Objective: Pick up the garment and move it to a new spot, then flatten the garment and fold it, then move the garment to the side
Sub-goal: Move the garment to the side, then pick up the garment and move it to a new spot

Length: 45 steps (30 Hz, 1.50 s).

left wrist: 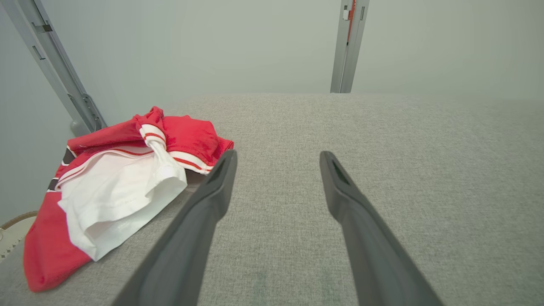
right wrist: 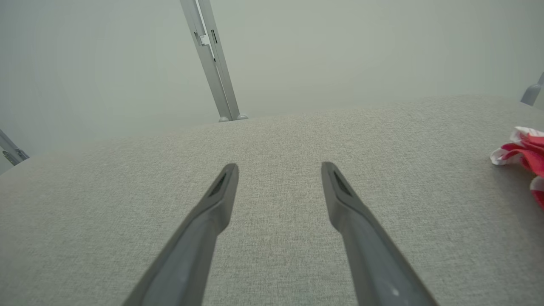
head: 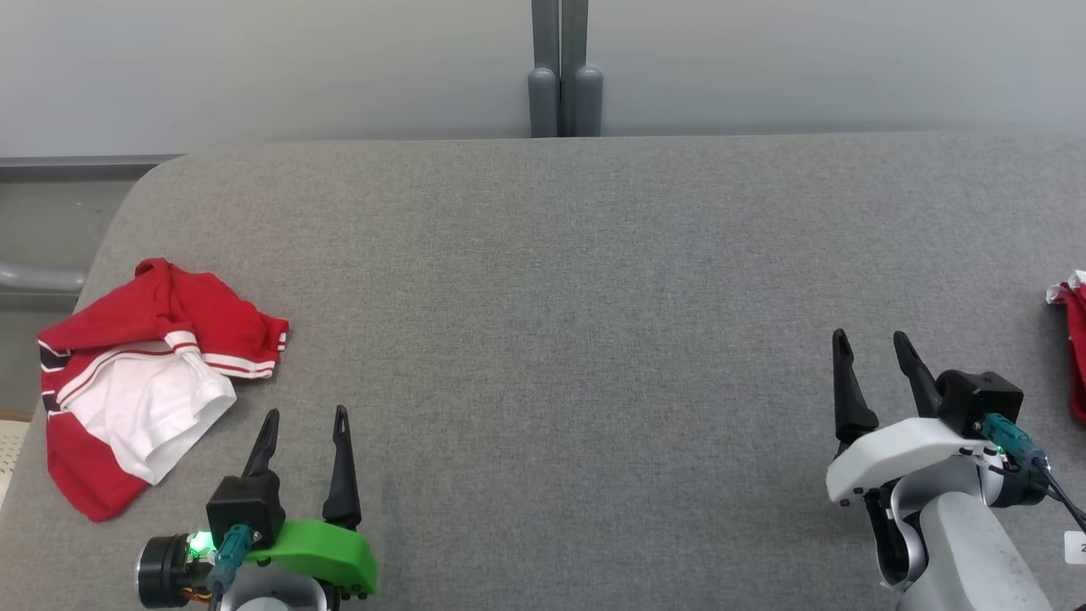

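A crumpled red garment (head: 153, 373) with a white lining and white-striped cuffs lies at the left edge of the grey table (head: 560, 339). In the left wrist view the same garment (left wrist: 114, 187) sits just left of my fingers. My left gripper (head: 306, 417) is open, a short way right of and nearer than the garment, holding nothing. My right gripper (head: 873, 339) is open over bare cloth at the lower right, empty. Through the left wrist camera the left gripper (left wrist: 277, 156) shows bare table between its tips; the right gripper (right wrist: 279, 168) likewise.
Another red and white piece of cloth (head: 1073, 339) pokes in at the table's right edge, also seen as cloth (right wrist: 520, 153) in the right wrist view. A grey post (head: 562, 76) stands behind the table's far edge against a pale wall.
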Tool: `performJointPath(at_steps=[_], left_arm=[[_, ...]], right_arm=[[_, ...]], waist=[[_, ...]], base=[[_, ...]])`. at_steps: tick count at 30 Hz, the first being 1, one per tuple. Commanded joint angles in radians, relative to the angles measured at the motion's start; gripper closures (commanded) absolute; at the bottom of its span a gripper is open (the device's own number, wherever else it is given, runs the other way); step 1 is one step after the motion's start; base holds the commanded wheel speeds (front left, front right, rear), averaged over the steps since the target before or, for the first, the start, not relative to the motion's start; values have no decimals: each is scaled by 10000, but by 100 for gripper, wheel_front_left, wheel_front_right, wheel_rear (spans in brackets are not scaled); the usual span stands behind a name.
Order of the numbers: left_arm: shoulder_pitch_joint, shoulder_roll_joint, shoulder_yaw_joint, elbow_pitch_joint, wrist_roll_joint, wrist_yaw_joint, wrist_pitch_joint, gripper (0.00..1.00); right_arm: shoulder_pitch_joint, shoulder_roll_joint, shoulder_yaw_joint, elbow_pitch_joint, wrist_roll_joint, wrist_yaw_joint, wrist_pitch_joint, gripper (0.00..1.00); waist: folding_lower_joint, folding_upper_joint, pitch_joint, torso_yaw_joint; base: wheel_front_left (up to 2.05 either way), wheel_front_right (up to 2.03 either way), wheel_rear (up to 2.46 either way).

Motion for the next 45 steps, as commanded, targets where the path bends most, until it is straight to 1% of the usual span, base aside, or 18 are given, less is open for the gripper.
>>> performJointPath(at_steps=[1,5,9,14,25,33,35,41,45], left_arm=[[177,33,50,-36,6,44,10,0],[227,35,35,-80,-8,46,10,0],[51,38,17,-43,-82,68,10,0],[-142,41,5,-42,-110,109,10,0],[236,38,399,101,-261,220,10,0],[427,31,566,162,-408,306,10,0],[461,31,602,213,-455,350,10,0],[443,30,721,229,-684,390,10,0],[94,31,678,520,-1043,142,10,0]], right_arm=[[153,-21,48,38,75,-14,-29,0],[224,-21,137,60,64,-14,-29,0],[302,-19,78,-45,-31,-14,-29,0],[335,-22,177,-97,-235,-14,-29,0],[318,-26,454,-129,10,-14,-29,0],[382,-28,657,-171,-17,-14,-29,0],[367,-29,705,-160,-24,-14,-29,0],[183,-35,927,-89,13,-14,-29,0],[64,-32,955,-158,-123,-14,-29,0]], waist=[[0,-1,-124,27],[0,-1,-152,75],[0,-1,14,419],[0,-1,269,1360],[0,-1,326,3551],[0,-1,463,4597],[0,-1,478,4753],[0,-1,628,4814],[0,-1,878,4722]], base=[[0,0,0],[0,0,0],[0,0,0],[0,0,0],[0,0,0],[0,0,0],[0,0,0],[0,0,0],[0,0,0]])
